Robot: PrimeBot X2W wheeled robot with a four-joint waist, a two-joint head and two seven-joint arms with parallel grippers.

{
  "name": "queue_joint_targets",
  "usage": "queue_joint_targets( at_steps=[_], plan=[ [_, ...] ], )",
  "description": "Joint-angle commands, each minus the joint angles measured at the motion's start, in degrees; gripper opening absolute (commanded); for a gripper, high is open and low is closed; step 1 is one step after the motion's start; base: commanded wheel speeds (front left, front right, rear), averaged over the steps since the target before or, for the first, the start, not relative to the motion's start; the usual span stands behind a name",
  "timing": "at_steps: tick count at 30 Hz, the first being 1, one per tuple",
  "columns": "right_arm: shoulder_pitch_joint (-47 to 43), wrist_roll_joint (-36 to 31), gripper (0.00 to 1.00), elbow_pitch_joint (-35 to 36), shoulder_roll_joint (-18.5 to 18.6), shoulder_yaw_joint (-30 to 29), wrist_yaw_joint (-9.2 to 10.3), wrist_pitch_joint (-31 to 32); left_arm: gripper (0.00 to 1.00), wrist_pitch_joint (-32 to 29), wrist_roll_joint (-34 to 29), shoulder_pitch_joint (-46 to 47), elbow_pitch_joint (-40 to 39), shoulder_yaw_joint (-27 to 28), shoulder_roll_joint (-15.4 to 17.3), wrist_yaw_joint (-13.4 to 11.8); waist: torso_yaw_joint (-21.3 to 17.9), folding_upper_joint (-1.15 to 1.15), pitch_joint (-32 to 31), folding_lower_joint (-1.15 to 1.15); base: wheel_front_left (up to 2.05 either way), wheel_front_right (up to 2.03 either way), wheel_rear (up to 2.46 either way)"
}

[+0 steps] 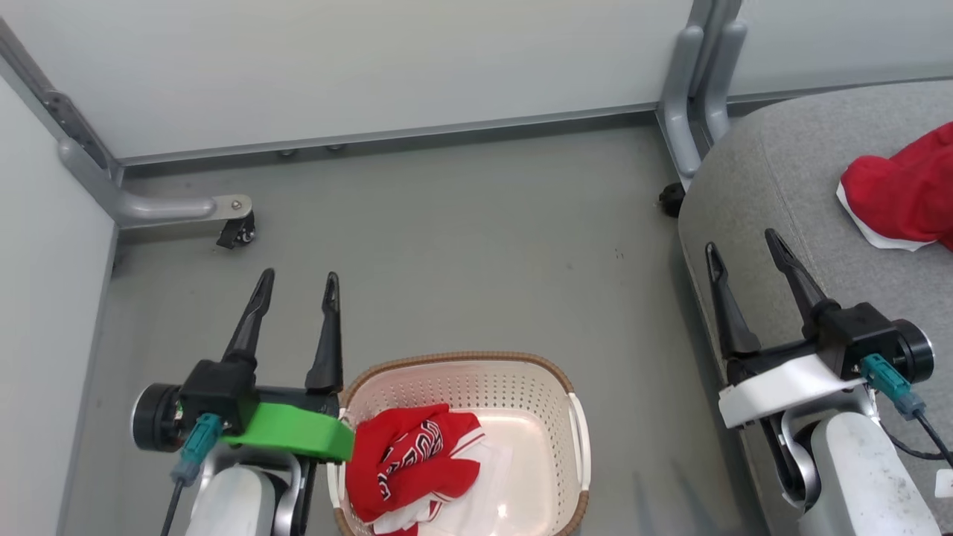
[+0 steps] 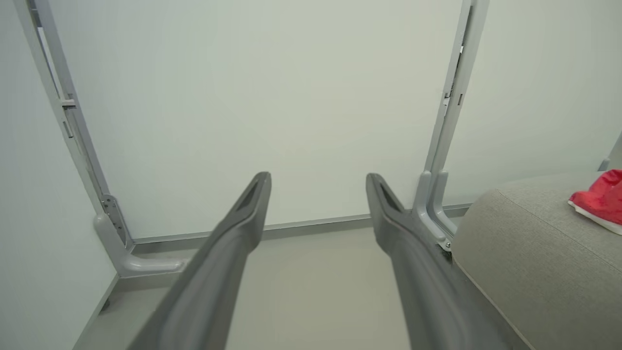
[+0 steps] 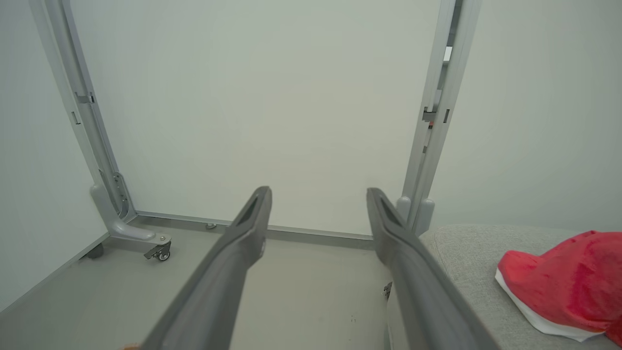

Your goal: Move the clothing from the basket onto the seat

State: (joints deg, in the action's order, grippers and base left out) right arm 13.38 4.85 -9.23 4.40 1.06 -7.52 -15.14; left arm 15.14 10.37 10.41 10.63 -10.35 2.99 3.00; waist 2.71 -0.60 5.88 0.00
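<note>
A cream perforated basket (image 1: 551, 387) with a brown rim stands on the floor at the bottom middle of the head view. Crumpled in its left half is a red jersey (image 1: 413, 461) with black-and-white lettering. Another red garment (image 1: 904, 190) with a white edge rests on the grey seat (image 1: 782, 171) at the right; it also shows as a garment (image 2: 600, 199) on the seat (image 2: 534, 253), and as a garment (image 3: 568, 287) on the seat (image 3: 466, 243). My left gripper (image 1: 298, 286) hangs open just left of the basket. My right gripper (image 1: 744, 249) hangs open over the seat's left edge. Both hold nothing.
Pale partition walls close off the back and left. Grey metal feet with castors (image 1: 237, 232) stand at the back left, and a post foot (image 1: 681, 134) stands beside the seat's corner. Bare grey floor (image 1: 461, 246) lies between the basket and the back wall.
</note>
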Motion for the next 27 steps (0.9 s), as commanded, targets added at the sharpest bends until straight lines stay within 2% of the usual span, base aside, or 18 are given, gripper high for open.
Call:
queue_joint_targets(
  at_steps=[1, 13, 20, 27],
  plan=[
    [-1.84, 0.11, 1.00, 0.63, -0.14, -0.15, 0.06, -0.01, 1.00, 0.02, -0.28, -1.70, -0.11, 1.29, -0.02, -0.40, 1.74, 0.60, -2.22, 0.00, 0.00, 0.00, 0.00],
    [-10.41, 0.86, 1.00, 3.73, -1.33, -0.52, 0.06, -0.02, 1.00, 0.01, -2.11, -8.15, -0.86, 7.94, -0.07, 0.60, 2.23, 0.60, -5.39, 0.00, 0.00, 0.00, 0.00],
    [-13.54, 2.41, 1.00, 4.17, -1.42, -0.52, 0.06, -0.02, 1.00, 0.01, -2.83, -8.95, -0.49, 7.91, -0.09, 1.47, 2.21, 0.60, -5.55, 0.00, 0.00, 0.00, 0.00],
    [-15.13, 3.43, 1.00, 4.76, -1.43, -0.58, 0.06, -0.02, 1.00, 0.02, -2.12, -8.85, -0.53, 7.58, -0.10, 1.30, 1.91, 0.60, -5.48, 0.00, 0.00, 0.00, 0.00]
  ],
)
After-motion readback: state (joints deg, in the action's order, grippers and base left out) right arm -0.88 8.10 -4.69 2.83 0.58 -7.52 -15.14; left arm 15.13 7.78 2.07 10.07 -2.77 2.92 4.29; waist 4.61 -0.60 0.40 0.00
